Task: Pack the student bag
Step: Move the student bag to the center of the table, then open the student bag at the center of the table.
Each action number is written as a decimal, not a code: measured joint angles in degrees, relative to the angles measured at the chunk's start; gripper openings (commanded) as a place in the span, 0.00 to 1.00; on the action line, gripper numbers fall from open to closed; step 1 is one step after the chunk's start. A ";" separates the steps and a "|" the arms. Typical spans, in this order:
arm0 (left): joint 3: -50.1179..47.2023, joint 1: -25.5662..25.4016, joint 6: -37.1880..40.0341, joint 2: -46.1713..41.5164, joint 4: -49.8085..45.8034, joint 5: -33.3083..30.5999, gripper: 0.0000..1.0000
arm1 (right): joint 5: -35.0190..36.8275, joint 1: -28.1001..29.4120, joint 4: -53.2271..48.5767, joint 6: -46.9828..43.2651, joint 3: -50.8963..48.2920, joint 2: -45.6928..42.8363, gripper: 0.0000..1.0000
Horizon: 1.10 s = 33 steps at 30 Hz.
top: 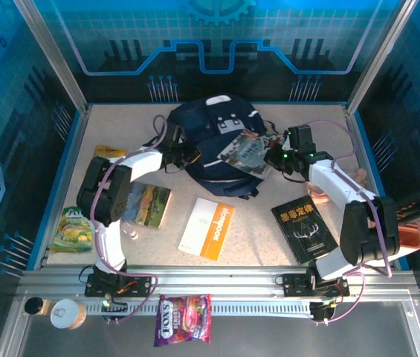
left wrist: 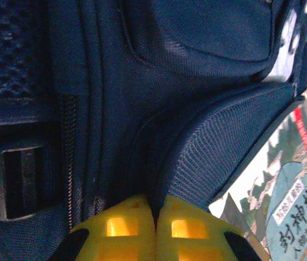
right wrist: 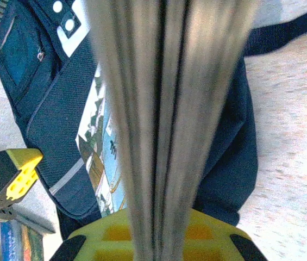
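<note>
The student bag [top: 208, 123], dark navy with a grey-white patch, lies at the back middle of the table. My left gripper [top: 189, 158] is at its left edge, and in the left wrist view this gripper [left wrist: 156, 209] is shut on a fold of the bag's [left wrist: 196, 81] navy fabric. An illustrated book [top: 245, 151] rests at the bag's right side, on top of the bag. My right gripper [top: 275, 158] holds it by its right end. In the right wrist view the book's page edges [right wrist: 169, 81] run up from between the yellow fingers [right wrist: 104, 231], with the bag [right wrist: 50, 109] behind.
On the table in front lie a black book [top: 306, 227], a white and orange book [top: 206, 227], a landscape-cover book [top: 146, 204], a green snack pack [top: 72, 227] and a yellow pack [top: 108, 152]. A pink tray [top: 410, 232] sits far right. A snack bag [top: 183, 320] lies on the near rail.
</note>
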 measured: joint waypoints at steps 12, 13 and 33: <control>0.11 -1.27 13.33 -8.48 -10.40 -5.79 0.64 | -6.05 -3.37 2.10 1.09 2.49 -10.54 0.00; 1.40 -1.86 15.13 -8.55 -11.87 -6.51 0.65 | -5.99 -4.48 1.88 1.05 2.49 -12.35 0.00; 39.30 -17.55 50.40 15.63 -34.69 -9.40 0.62 | -3.45 -16.96 -9.42 -0.24 -6.36 -24.90 0.00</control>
